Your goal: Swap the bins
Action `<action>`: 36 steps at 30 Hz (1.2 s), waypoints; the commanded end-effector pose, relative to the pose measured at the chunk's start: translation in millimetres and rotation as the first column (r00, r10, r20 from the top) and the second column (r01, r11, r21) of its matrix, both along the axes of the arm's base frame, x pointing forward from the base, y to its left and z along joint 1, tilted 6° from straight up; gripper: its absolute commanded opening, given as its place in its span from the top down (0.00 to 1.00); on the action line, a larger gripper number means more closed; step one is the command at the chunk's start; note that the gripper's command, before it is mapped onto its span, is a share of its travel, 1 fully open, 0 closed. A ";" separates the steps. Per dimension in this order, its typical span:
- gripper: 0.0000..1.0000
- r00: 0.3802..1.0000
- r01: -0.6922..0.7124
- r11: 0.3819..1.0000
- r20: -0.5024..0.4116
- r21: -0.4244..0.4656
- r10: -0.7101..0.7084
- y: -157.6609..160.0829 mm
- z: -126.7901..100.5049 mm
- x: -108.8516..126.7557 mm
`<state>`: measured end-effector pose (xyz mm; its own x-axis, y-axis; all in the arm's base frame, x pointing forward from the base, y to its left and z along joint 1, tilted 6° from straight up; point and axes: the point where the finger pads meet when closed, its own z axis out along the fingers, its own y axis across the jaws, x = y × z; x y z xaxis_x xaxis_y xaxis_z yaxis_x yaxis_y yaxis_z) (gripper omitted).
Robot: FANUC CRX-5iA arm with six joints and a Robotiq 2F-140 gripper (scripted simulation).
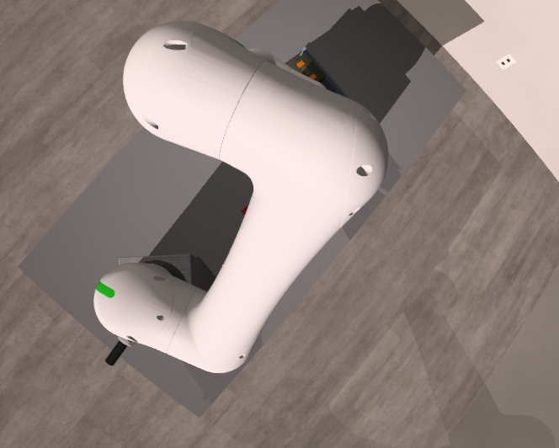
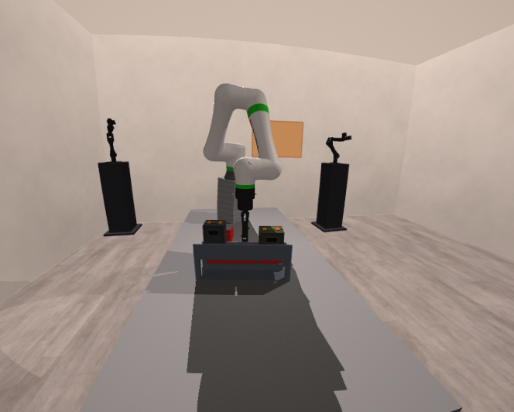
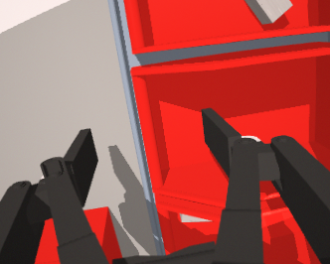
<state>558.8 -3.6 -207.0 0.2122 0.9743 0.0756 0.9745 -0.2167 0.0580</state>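
In the wrist view my gripper (image 3: 148, 135) is open. Its right finger reaches into a red open bin (image 3: 278, 94) whose visible inside looks empty. Its left finger hangs outside over a pale grey surface. A grey shelf bar (image 3: 126, 99) and the bin's side wall run between the fingers, apart from both. A neighbouring red bin (image 3: 209, 25) holds a grey block (image 3: 268, 10). Another red bin's corner (image 3: 84, 228) shows at the lower left. In the exterior view the gripper (image 2: 244, 235) points down at the dark shelf (image 2: 242, 251), beside a bit of red bin (image 2: 230, 234).
A black bin (image 2: 214, 234) and a green bin (image 2: 271, 235) (image 1: 303, 65) with orange parts flank the gripper on the shelf. The shelf stands on a long grey table (image 2: 128, 343) (image 1: 93, 224). The arm hides most of the top view. Two black pedestals (image 2: 118, 197) (image 2: 330, 195) stand far off.
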 end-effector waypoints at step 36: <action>0.90 1.000 0.000 1.000 0.002 0.000 0.000 0.2 -3.6 1.2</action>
